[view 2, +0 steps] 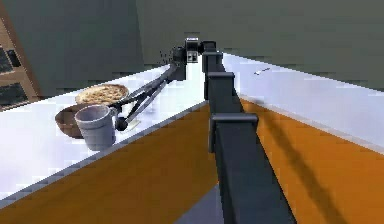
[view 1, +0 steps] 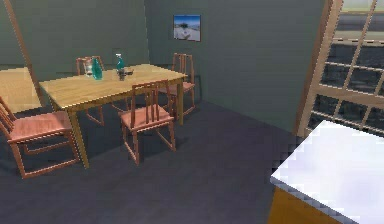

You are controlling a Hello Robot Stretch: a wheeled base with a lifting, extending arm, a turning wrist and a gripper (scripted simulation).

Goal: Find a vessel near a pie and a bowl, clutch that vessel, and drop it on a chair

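Stretching across the white surface [view 2: 300,100], the dark square arm [view 2: 230,150] ends in the gripper [view 2: 124,120], whose two thin fingers [view 2: 150,95] slant down to the left and end at the rim of a grey cup [view 2: 95,130]. The cup stands on the surface there, so I cannot tell whether the fingers have hold of it or how they are set.

The cup is just right of a brown bowl [view 2: 68,120], with the pie [view 2: 100,94] just beyond both, and it is near the surface's front edge. A sideways nudge could tip it, knock it into the bowl or push it over that edge. The smooth top would likely let it slide easily.

The cup is a plain, straight-walled, matt grey cylinder. The bowl is round and dark like wood, and the pie is flat with a pale golden crust. The surface is glossy white over orange sides.

Far across the room, the nearest chair [view 1: 148,115] is wooden with a slatted back and a flat reddish seat. A cup dropped from too high could bounce or roll off it.
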